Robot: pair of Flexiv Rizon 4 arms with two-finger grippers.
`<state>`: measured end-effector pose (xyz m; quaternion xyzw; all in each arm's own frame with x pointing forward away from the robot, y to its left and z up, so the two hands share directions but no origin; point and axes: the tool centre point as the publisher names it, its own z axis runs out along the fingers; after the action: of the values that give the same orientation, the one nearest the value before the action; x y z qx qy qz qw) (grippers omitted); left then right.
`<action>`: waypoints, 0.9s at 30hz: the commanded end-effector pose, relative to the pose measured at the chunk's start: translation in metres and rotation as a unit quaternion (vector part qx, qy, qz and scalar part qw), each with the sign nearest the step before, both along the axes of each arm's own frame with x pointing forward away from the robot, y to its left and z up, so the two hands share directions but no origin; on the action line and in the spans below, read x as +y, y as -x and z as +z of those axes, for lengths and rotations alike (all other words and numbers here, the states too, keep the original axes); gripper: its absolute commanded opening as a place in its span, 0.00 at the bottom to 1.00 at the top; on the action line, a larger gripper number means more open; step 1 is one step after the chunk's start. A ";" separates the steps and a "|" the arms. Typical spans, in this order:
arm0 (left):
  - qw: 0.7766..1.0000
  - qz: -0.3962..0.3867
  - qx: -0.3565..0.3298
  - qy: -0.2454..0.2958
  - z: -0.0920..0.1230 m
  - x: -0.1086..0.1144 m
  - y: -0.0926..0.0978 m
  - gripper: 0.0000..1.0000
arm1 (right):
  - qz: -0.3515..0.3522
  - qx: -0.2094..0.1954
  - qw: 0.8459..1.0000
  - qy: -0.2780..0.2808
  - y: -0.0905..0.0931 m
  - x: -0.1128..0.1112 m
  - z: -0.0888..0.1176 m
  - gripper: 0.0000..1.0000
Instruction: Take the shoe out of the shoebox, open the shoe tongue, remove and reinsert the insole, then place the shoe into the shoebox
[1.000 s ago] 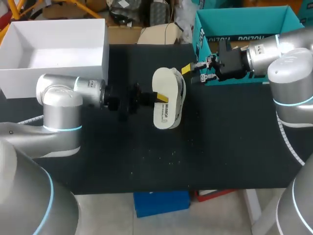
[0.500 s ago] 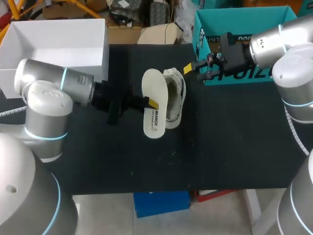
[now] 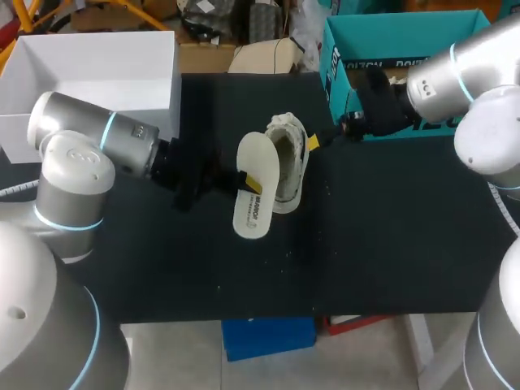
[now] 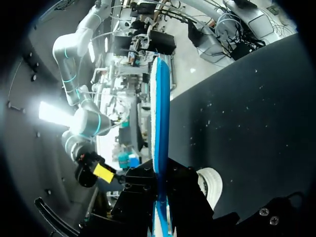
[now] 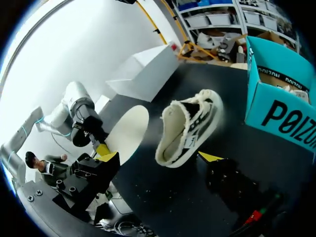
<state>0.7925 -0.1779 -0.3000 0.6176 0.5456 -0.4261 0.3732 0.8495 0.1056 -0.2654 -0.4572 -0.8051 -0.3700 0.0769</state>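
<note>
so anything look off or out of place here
Only the insole: it is out of the shoe, pinched in the left gripper and slanting beside the shoe. That suits the task; nothing looks spilled or damaged.

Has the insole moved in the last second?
Yes. The insole, gripped by the left claw, has slid off the shoe toward the left arm's side, farther from the teal shoebox.
</note>
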 end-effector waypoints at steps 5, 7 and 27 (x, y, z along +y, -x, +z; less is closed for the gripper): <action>0.994 -0.017 0.077 -0.071 -0.010 -0.005 0.005 0.00 | -0.005 -0.058 0.996 0.070 0.042 -0.015 0.012 1.00; 0.991 -0.017 0.102 -0.088 -0.011 -0.006 0.009 0.00 | 0.004 -0.056 0.996 0.067 0.045 -0.016 0.011 1.00; 0.949 -0.157 0.181 -0.206 -0.028 -0.024 -0.004 0.00 | 0.004 -0.056 0.996 0.067 0.045 -0.016 0.011 1.00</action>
<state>0.7820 -0.1916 -0.3260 0.6478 0.5933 -0.4636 0.1162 0.8045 0.0891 -0.2542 -0.4361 -0.8326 -0.3415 0.0028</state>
